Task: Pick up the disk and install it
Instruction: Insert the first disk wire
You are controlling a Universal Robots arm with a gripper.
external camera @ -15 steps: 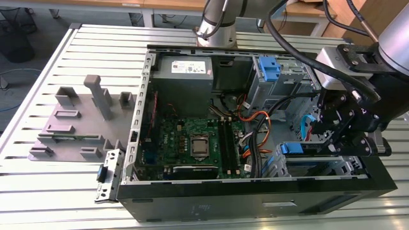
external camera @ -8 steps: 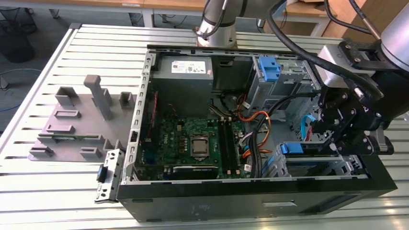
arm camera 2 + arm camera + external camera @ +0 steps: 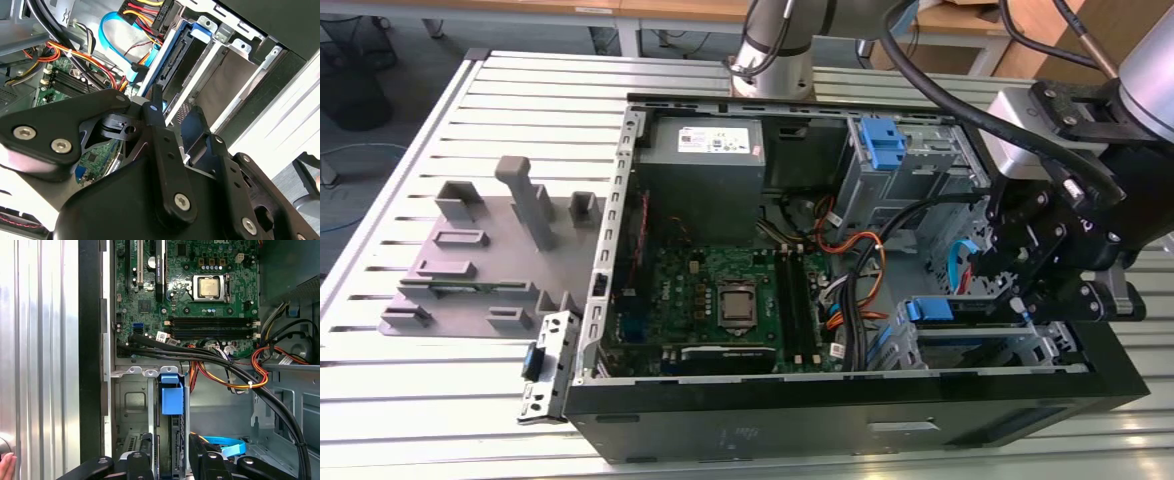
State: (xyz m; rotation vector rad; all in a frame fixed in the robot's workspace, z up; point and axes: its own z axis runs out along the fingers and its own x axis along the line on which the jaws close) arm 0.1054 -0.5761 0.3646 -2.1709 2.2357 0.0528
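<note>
Jaws apart, the gripper (image 3: 172,441) straddled the disk (image 3: 171,400) (edge-on in its bay (image 3: 131,401)); the blue cable (image 3: 226,446) beside could snag.

Black cables (image 3: 200,357) beside drive cage (image 3: 132,400), disk (image 3: 172,62) in one slot, bare floor (image 3: 220,410) alongside
</note>
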